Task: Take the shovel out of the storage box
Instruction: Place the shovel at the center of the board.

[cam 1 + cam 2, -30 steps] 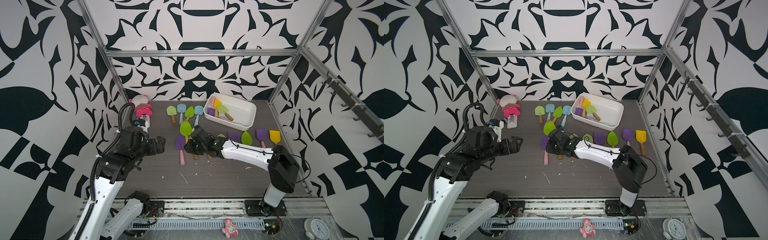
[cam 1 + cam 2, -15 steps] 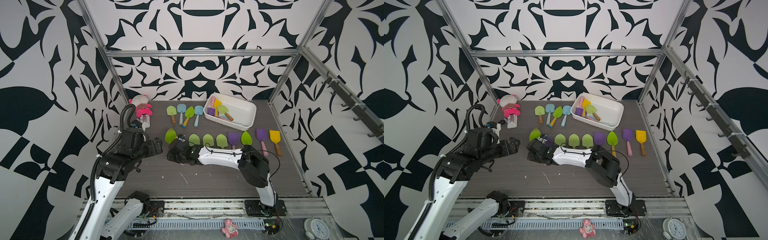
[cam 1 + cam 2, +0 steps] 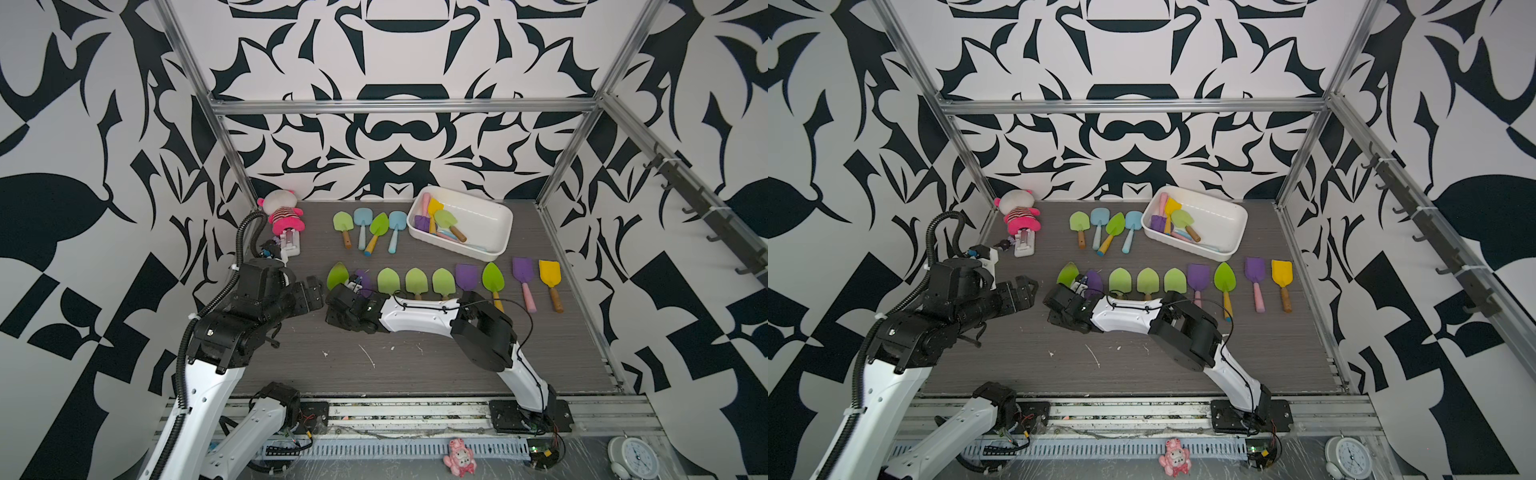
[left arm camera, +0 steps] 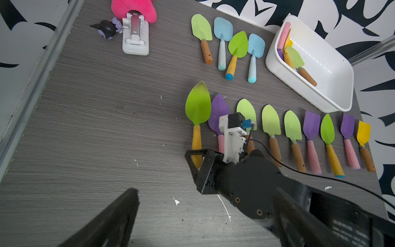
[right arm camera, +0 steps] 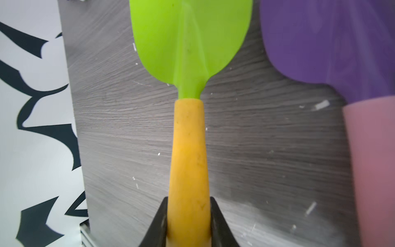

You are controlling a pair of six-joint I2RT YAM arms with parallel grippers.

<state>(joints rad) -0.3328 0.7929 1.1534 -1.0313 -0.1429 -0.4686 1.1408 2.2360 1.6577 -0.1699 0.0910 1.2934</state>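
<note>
- The green-bladed, yellow-handled shovel [image 4: 197, 104] is out of the storage box [image 3: 478, 220]. It sits at the left end of the near row of 9, just beside a purple shovel [image 4: 218, 111].
- The right gripper [image 5: 188, 201] is clenched on the lower part of its yellow handle. Whether the blade rests on the table [image 4: 96, 128], I cannot tell.
- Step in hand, as I judge it: setting this shovel down in line with the others.
- The next move calls for releasing the jaws and backing off along the handle without nudging the purple neighbour.
- The left gripper [image 3: 1025, 295] hangs released and empty, near the right one.
- Several shovels lie in the box, so more trips look due.
</note>
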